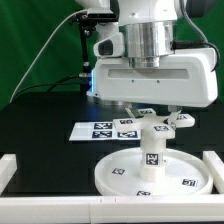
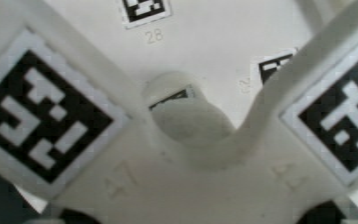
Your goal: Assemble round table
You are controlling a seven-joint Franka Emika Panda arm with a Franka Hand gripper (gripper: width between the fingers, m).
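Right now the gripper (image 1: 153, 114) hangs low over the middle of the black desk (image 1: 40, 150), its broad white body filling the upper half of the exterior view. Beneath it sits the four-armed cross piece (image 1: 160, 121), tagged arms fanning out to both sides, and it rests on top of the short thick post (image 1: 151, 148). That post stands upright at the centre of the large round disc (image 1: 120, 175), which lies flat on the desk near the front, small tags dotted around its face. Whether the gripper is pinching the cross piece or merely spread around it, I cannot tell; the inner faces of the fingertips are out of sight.

Off to the exterior view's left, just behind the disc, lies the marker board (image 1: 95, 129). A white rail (image 1: 15, 168) frames the desk's near edge.

From the wrist view, the cross piece (image 2: 194, 130) fills everything: two arms with big tags splay apart, rounded hub between them.
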